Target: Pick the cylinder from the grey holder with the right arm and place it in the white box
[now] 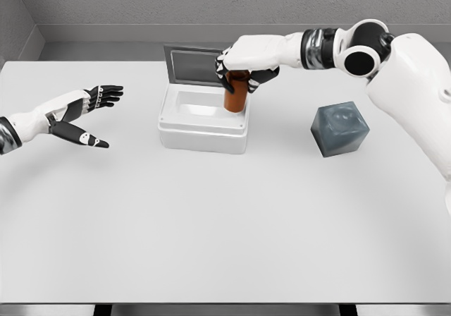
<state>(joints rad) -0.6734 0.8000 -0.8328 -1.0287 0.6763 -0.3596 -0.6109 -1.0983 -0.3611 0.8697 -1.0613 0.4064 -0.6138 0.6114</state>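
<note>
We see a white counter [211, 245] filling most of the head view, with a grey wall behind its far edge. Toward the far edge, a little left of the middle, stands the white box [203, 129], its grey-lined lid [192, 65] raised upright at the back.

Our right arm comes in from the right side and reaches across to the box. The right hand [241, 73] is clenched around the top of the brown cylinder [235, 94], black fingers [227, 83] wrapped on its upper part. The cylinder stands upright at the right side of the box opening, its lower end dropping below the rim; we cannot tell whether it touches the box floor. It is held, not released.

The grey holder [341, 128] sits on the counter to the right of the box, well apart from it and slightly nearer to us. It is a dark grey cube-like block, turned at an angle to the counter edges, with a round recess in its top face. The right forearm passes above and behind it.

Our left arm enters at the left edge of the view. The left hand [84, 115] hovers over the counter near its left edge, well apart from the box, with its fingers spread and relaxed, the thumb pointing down toward the near side. It grasps nothing.
</note>
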